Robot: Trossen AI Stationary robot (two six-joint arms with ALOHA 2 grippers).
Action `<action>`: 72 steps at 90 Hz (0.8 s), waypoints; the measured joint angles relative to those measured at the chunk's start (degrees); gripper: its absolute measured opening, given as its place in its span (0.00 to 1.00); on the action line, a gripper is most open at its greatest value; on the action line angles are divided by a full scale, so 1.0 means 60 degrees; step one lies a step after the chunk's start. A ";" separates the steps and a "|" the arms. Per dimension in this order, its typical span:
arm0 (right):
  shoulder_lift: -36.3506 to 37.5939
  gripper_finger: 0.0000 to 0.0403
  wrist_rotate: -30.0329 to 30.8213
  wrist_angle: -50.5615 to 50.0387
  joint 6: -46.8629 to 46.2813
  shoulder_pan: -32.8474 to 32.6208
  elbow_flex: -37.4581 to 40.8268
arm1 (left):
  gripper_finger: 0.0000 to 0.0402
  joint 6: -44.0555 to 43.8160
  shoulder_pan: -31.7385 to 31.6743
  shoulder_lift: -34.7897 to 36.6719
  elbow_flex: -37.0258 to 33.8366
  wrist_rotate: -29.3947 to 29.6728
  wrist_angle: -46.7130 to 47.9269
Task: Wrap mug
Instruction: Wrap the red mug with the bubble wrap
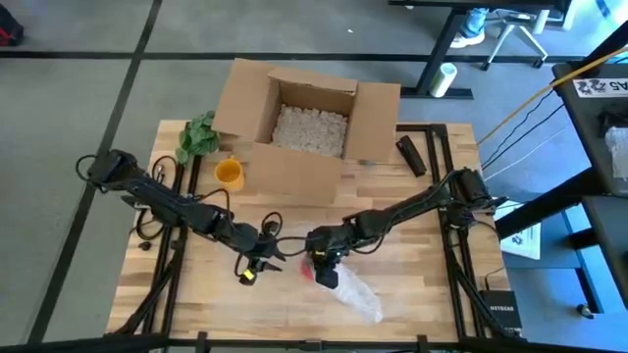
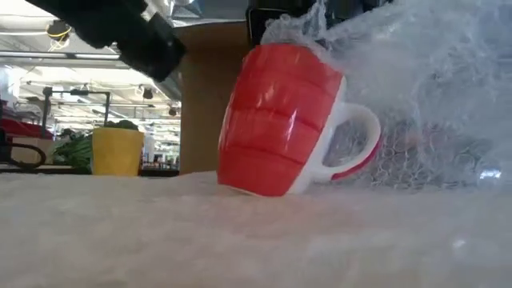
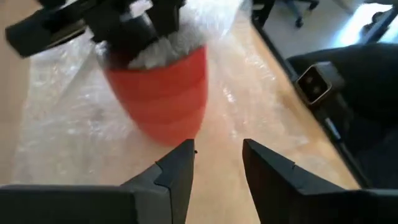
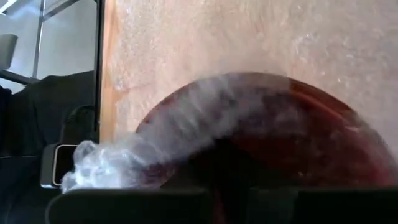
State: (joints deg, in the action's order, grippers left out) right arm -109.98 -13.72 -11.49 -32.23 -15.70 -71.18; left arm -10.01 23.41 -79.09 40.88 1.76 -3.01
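The mug (image 2: 280, 120) sits mid-table on the wrap (image 1: 358, 294), at about 6 o'clock from the box (image 1: 304, 118). The right gripper (image 1: 324, 257) pinches wrap into the mug's mouth. It should tuck deep, then let go slowly. The left gripper (image 3: 217, 165), spread and empty at the mug's 9 o'clock, should steady it.

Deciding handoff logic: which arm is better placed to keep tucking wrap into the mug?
Right. The right gripper is at the red mug's mouth, pressing bubble wrap in. The left gripper is open, short of the mug, holding nothing.
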 joint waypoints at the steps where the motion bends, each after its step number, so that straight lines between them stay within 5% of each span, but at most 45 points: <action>1: -0.0002 0.00 0.0000 -0.0005 0.0000 0.0000 0.0000 | 0.30 -0.0021 0.0017 0.0000 -0.0002 0.0000 0.0016; 18: -0.0009 0.00 0.0004 -0.0181 -0.0015 -0.0004 0.0007 | 0.30 -0.0747 0.0541 -0.0081 -0.0503 0.0610 -0.0410; 36: -0.0020 0.00 0.0029 0.0031 -0.0025 0.0000 0.0007 | 0.30 -0.0758 0.0742 -0.1301 -0.1469 0.1177 -0.3562; 55: -0.0020 0.00 0.0022 0.0198 -0.0077 0.0000 0.0007 | 0.30 -0.0813 0.0093 -0.3436 -0.1260 -0.0103 -0.5221; 72: -0.0005 0.00 -0.0092 0.0201 -0.0086 0.0000 0.0004 | 0.30 -0.0045 -0.0601 -0.3964 -0.0461 -0.0751 -0.5465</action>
State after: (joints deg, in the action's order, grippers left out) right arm -110.02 -14.27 -10.28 -32.74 -15.70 -71.16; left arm -10.27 19.80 -102.87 38.11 -2.75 -35.80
